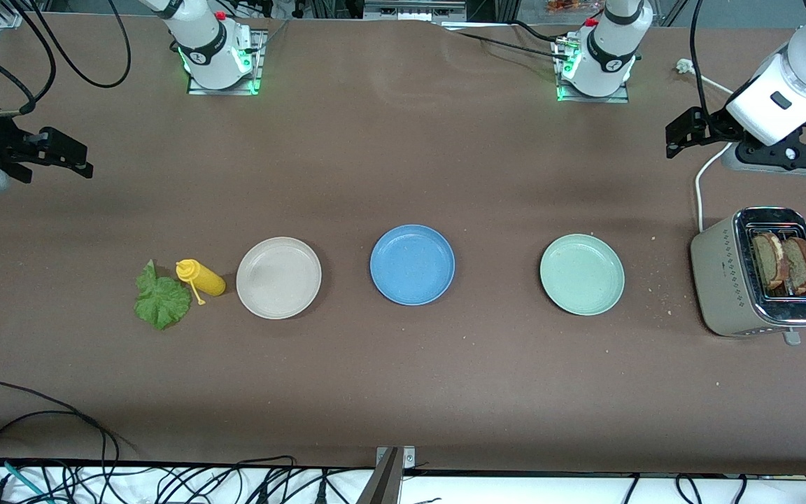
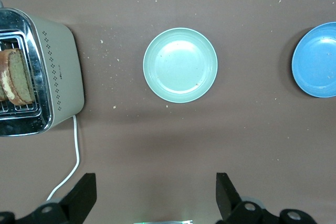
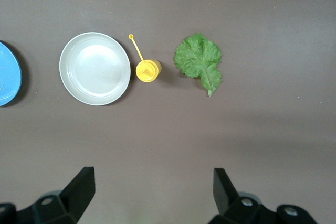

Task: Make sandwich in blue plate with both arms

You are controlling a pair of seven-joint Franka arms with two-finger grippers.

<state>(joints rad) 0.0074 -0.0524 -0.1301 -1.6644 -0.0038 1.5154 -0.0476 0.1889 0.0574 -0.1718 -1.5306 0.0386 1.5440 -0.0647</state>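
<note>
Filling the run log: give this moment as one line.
stage: not started | blue plate: bare | bread slices: in toaster | lettuce leaf: on table | left gripper: open, waiting | right gripper: open, waiting

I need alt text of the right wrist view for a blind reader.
A beige plate, a yellow squeeze bottle and a green lettuce leaf lie in a row on a brown table. The blue plate shows at the edge, and the right end effector hangs open above.
</note>
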